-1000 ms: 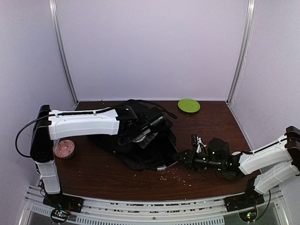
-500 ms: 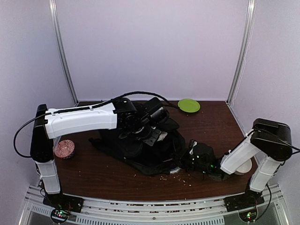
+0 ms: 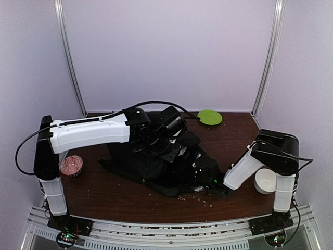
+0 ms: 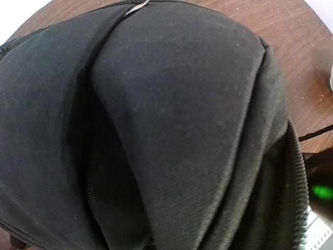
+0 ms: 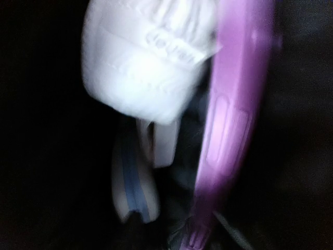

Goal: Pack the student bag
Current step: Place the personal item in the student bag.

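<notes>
The student bag (image 3: 156, 161), a large black fabric backpack, lies in the middle of the table with its top lifted. My left gripper (image 3: 173, 125) is at the raised top and appears shut on the fabric. The left wrist view is filled with black bag cloth (image 4: 166, 114) and a zipper, and the fingers do not show. My right arm (image 3: 237, 172) reaches into the bag's mouth at the right, and its gripper is hidden inside. The right wrist view is dark and blurred, with a white bundle (image 5: 145, 62), a purple flat item (image 5: 234, 120) and a white-and-blue item (image 5: 132, 182).
A green plate (image 3: 209, 116) lies at the back right. A round pinkish container (image 3: 71, 165) sits at the left by the left arm's base. A white round object (image 3: 265, 180) sits by the right arm's base. Crumbs (image 3: 200, 197) lie in front of the bag.
My right arm has pushed left into the bag's mouth, so the gripper no longer shows. My left gripper has lifted the bag's top up and back.
</notes>
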Tool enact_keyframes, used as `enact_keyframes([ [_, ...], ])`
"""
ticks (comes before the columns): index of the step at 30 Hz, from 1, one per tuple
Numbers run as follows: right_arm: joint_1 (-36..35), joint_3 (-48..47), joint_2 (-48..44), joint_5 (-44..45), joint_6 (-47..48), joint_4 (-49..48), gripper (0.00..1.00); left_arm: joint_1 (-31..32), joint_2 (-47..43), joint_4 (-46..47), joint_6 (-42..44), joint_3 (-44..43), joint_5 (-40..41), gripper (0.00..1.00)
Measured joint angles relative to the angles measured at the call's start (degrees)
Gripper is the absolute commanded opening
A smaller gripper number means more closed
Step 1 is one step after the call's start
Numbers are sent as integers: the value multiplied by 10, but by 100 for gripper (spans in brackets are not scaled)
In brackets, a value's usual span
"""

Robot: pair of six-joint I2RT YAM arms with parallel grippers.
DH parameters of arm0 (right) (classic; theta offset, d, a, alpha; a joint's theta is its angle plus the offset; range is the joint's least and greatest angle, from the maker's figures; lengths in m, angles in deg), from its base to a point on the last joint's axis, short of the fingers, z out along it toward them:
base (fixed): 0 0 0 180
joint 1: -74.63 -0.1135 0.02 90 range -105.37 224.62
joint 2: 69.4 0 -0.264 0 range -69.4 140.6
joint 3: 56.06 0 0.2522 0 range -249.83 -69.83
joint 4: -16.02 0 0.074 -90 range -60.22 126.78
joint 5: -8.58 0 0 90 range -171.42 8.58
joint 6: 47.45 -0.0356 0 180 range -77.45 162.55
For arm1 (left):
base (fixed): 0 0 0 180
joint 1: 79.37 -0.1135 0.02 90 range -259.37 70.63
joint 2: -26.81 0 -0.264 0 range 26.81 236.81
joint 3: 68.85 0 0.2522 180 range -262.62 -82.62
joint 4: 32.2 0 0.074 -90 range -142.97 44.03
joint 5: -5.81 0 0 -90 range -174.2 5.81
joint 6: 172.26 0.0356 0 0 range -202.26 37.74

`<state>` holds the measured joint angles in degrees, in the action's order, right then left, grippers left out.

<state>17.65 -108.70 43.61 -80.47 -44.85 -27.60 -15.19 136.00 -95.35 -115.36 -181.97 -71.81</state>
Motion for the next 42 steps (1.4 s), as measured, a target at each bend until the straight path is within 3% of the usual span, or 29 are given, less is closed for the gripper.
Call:
enact_keyframes([
  [3, -9, -6, -4, -27, 8, 3, 62, 0, 0, 1, 0, 0, -7, 0],
  [7, -16, 11, -47, -43, 36, 39, 71, 0, 0, 10, -1, 0, -20, 0],
  [14, -17, 54, -180, -57, 88, 130, 76, -5, 0, 20, -4, -4, -31, 0],
  [19, -17, 85, -259, -59, 124, 194, 74, -8, 6, 21, -5, -10, -37, 0],
  [22, -16, 102, -302, -54, 150, 238, 72, -8, 16, 23, -5, -20, -42, 21],
  [23, -16, 107, -320, -49, 160, 259, 72, -8, 19, 23, -5, -22, -45, 32],
  [24, -16, 111, -342, -43, 171, 284, 72, -8, 19, 26, -3, -23, -49, 51],
  [25, -16, 117, -369, -34, 185, 311, 72, -8, 19, 30, 0, -23, -53, 64],
  [28, -16, 134, -447, -5, 219, 373, 72, -5, 16, 52, 0, -23, -63, 84],
  [34, -15, 163, -570, 42, 280, 482, 72, -3, -49, 74, 5, 17, -61, 98],
  [42, -11, 244, -737, 64, 295, 539, 74, -41, -260, 107, -11, 210, -25, 98],
])
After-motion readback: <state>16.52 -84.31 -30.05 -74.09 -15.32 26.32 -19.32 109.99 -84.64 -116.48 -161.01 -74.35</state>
